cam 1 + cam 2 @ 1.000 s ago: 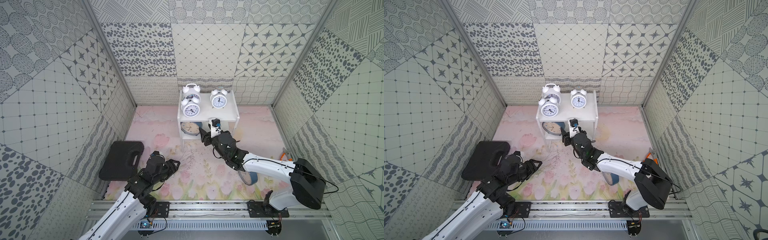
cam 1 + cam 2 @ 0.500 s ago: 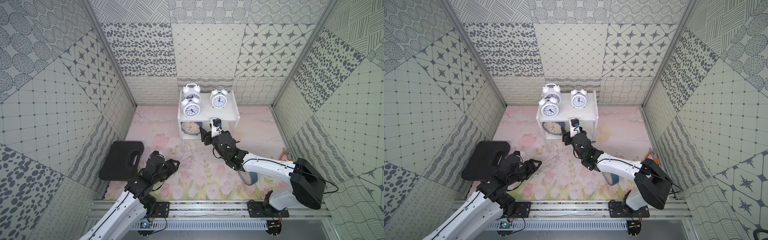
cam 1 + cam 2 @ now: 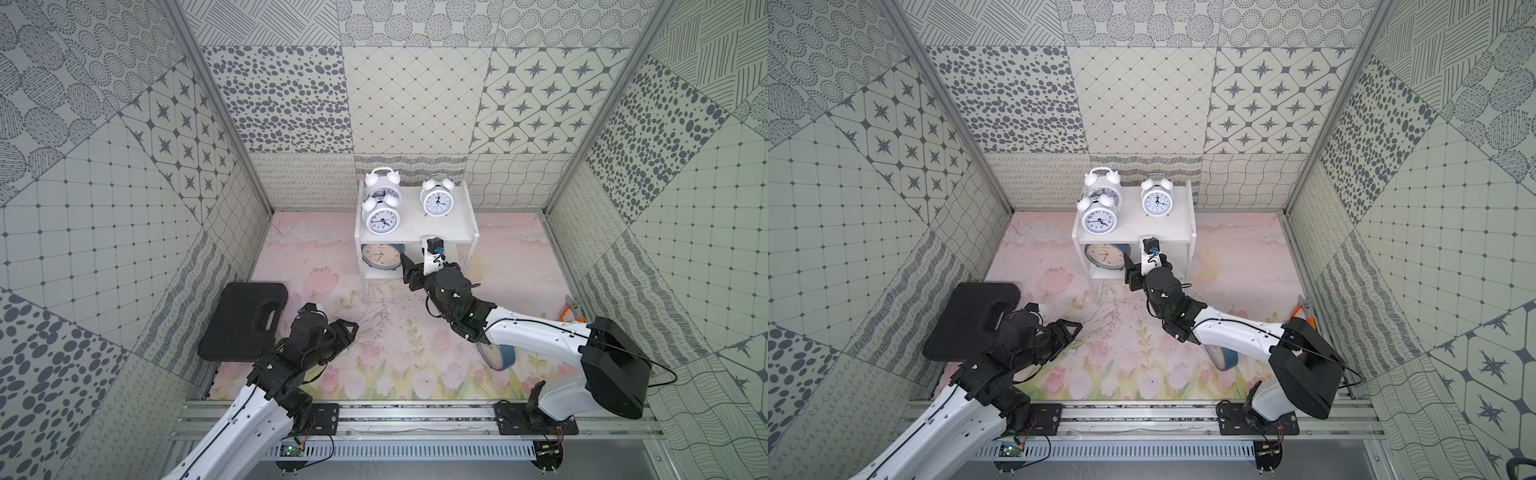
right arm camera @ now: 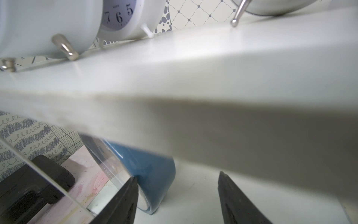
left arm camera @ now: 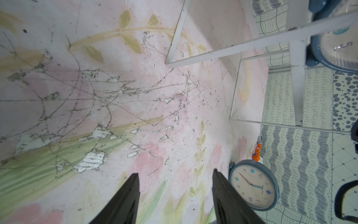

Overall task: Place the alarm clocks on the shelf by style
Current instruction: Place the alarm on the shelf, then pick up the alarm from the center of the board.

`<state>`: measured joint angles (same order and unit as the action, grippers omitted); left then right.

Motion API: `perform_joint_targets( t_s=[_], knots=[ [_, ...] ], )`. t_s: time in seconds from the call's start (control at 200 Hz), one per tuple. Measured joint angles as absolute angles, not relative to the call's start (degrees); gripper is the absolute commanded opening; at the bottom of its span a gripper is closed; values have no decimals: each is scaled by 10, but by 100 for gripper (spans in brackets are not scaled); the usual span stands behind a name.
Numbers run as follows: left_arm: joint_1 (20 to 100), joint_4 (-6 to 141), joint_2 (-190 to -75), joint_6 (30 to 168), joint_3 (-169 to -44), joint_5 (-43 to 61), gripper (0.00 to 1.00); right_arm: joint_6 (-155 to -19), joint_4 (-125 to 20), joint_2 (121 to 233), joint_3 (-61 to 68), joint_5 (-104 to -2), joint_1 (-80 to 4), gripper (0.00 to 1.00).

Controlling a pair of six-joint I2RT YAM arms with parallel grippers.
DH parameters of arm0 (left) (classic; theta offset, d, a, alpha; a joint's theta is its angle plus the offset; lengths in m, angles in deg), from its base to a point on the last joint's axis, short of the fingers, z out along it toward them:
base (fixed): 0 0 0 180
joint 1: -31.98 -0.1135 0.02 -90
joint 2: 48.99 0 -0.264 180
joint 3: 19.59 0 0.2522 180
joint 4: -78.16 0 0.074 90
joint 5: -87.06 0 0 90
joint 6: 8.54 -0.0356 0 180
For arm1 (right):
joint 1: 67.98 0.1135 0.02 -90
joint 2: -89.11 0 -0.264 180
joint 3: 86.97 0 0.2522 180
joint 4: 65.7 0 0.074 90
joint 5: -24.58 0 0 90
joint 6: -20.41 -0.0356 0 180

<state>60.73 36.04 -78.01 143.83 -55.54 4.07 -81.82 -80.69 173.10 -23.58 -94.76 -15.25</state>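
Sorting by style, partly done. The shelf [image 3: 451,230] stands at the far side of the worktop [image 3: 395,349]. Its upper tier carries all three white twin-bell clocks: two at the left, one [image 3: 381,218] in front of the other [image 3: 384,189], and a third [image 3: 436,203] at the right. This leaves the lower tier for the blue-cased style. One blue clock [image 3: 380,255] stands upright at the left of that tier. The right fingers [image 4: 126,201] reach in beneath the upper board, spread apart and holding nothing. One tip lies at the clock's front rim, the case sits outside the gap, and actual contact cannot be confirmed. This suggests a release or a final nudge. The second blue clock [image 3: 498,357] waits on the worktop at the near right, partly hidden by the right arm. The left fingers [image 5: 126,199] hang over bare worktop near the black case [image 3: 245,320], apart and empty, probably kept clear.
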Motion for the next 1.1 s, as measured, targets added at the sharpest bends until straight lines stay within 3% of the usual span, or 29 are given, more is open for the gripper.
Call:
perform_joint_targets(
  t_s=[0.32,0.445,0.6,0.89,1.101],
  knots=[
    [606,350,-785,1433,-569,40,62,-841,-616,1526,-269,-1023,-88,72],
    [606,349,-788,1428,-580,39,61,-876,-481,1450,-257,-1092,-23,72],
    [605,352,-798,1426,-581,43,59,-1014,-245,1384,-238,-1170,45,76],
    [622,376,-805,1433,-566,67,59,-1326,129,1393,-224,-1199,58,89],
    [658,394,-819,1445,-557,72,59,-1385,190,1393,-253,-1150,17,90]
  ],
)
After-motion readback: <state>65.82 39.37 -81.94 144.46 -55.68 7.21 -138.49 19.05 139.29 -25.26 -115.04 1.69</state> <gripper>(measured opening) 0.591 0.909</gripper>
